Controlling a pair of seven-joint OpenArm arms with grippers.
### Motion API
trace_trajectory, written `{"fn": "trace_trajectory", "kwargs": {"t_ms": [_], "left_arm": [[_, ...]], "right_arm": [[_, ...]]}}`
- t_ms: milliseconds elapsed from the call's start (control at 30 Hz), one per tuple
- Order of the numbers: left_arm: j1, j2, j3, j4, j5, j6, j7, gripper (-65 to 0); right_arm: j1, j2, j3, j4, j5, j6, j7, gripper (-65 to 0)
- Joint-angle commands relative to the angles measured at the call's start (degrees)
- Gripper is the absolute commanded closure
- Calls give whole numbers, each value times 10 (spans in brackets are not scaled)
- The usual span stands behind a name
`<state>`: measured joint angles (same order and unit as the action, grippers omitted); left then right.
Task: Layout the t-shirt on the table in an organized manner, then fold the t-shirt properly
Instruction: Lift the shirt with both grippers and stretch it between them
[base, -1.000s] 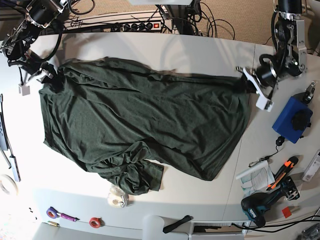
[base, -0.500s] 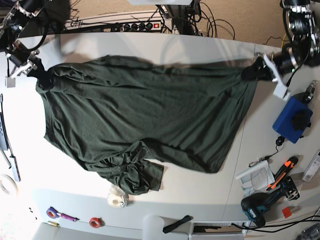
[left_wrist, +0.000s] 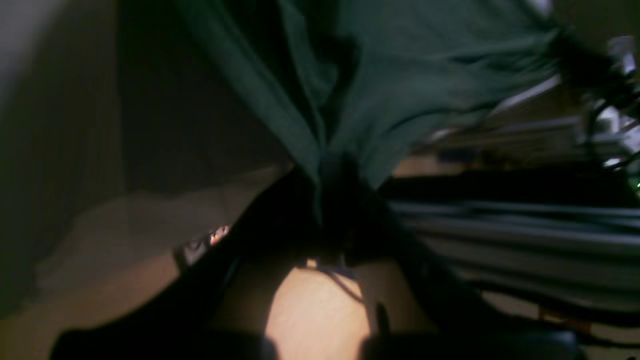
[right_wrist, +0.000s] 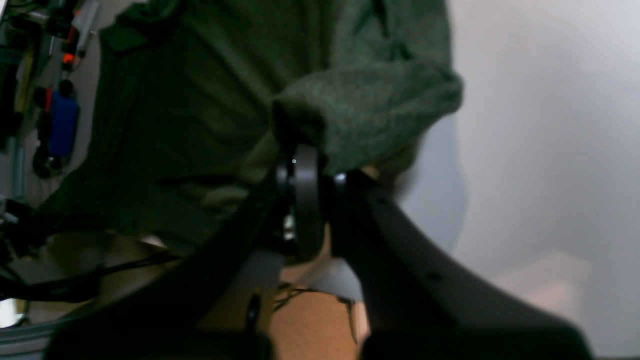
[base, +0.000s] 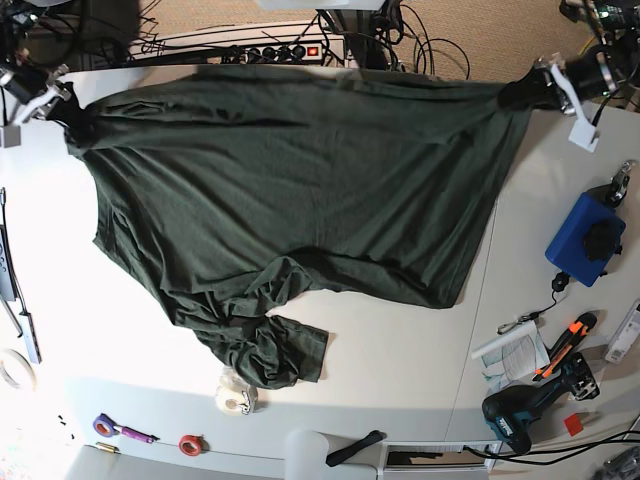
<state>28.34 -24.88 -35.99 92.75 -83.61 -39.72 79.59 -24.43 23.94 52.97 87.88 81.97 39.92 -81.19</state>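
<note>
The dark green t-shirt (base: 290, 190) is stretched wide across the white table (base: 400, 370), its far edge held taut between my two grippers. In the base view my left gripper (base: 530, 92) is at the far right, shut on one corner of the cloth. My right gripper (base: 68, 108) is at the far left, shut on the other corner. The left wrist view shows fabric (left_wrist: 380, 75) fanning out from the left gripper (left_wrist: 332, 172). In the right wrist view the right gripper (right_wrist: 306, 152) pinches a bunched fold (right_wrist: 365, 105). A crumpled part (base: 268, 352) lies near the front.
A blue box (base: 585, 238), a drill (base: 520, 412), an orange-handled tool (base: 566, 345) and papers (base: 508, 357) sit at the table's right side. A white tape roll (base: 235, 396) and a red tape roll (base: 190, 444) lie at the front. A power strip (base: 280, 52) and cables run along the back.
Both grippers have moved toward the far edge and further apart, carrying the shirt's corners with them. The cloth's far edge is now pulled straight and the shirt covers more of the table.
</note>
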Motion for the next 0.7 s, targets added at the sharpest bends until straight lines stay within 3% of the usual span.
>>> {"fn": "trace_trajectory", "kwargs": {"t_ms": [0, 233, 333, 433, 667], "left_arm": [[2, -10, -11, 9, -14, -3, -3, 0], [-35, -10, -2, 18, -14, -3, -31, 0], [-75, -10, 29, 18, -14, -3, -38, 0], [-111, -10, 82, 18, -10, -3, -86, 0], [-174, -10, 193, 18, 178, -3, -185, 0]], "right_arm": [[0, 16, 15, 13, 17, 1, 12, 0], [20, 11, 29, 14, 30, 1, 12, 0], [48, -3, 28, 14, 30, 1, 12, 0], [81, -19, 28, 14, -2, 1, 12, 0], [141, -59, 29, 13, -166, 1, 12, 0]]}}
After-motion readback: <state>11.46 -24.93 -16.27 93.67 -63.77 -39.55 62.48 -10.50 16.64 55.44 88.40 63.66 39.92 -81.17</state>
